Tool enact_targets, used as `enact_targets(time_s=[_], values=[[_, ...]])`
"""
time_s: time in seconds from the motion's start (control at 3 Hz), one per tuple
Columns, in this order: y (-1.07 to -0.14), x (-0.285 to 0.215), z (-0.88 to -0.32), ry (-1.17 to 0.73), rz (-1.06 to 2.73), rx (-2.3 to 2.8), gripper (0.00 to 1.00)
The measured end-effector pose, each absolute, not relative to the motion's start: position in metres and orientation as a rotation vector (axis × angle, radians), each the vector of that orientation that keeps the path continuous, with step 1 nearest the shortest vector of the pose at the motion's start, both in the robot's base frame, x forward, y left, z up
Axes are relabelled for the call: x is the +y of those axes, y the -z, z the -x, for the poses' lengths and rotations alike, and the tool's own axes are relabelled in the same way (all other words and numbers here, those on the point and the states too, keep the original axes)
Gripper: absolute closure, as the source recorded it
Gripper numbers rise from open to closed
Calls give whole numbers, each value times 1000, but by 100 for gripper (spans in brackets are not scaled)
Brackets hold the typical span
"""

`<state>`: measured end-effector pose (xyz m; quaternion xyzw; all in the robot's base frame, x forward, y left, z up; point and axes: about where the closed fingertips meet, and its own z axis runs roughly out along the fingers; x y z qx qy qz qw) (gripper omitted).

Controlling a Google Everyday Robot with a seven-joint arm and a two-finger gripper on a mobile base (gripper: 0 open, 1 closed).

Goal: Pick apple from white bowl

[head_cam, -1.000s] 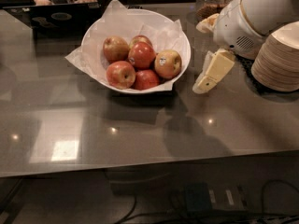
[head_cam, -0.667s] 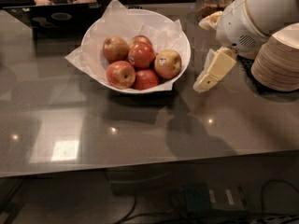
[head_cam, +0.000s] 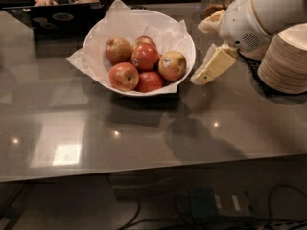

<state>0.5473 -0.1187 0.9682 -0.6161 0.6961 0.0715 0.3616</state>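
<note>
Near the desk's (head_cam: 144, 143) far edge, the claw (head_cam: 211, 67) hangs just right of the white bowl (head_cam: 188, 38), clear of the apple (head_cam: 171, 65); it is open.

Item: arm (head_cam: 271, 6), single, white, entering from the upper right and sloping down to the left; wrist housing (head_cam: 242, 30), rounded, white, with a small grille; pincer (head_cam: 211, 67), cream-coloured, slanting down-left from the wrist, hanging low over the counter (head_cam: 144, 138) at right of centre.

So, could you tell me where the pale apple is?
In the camera view, the apple lies in the bowl's right side beside redder apples; the gripper hangs right of it.
</note>
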Motion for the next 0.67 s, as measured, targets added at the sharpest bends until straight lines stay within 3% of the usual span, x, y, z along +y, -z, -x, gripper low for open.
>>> enact_targets(time_s=[0.33,0.67], values=[[-969,-112,-550,-204,1575,1775,29],[-958,-92,-565,-217,1577,1766,31]])
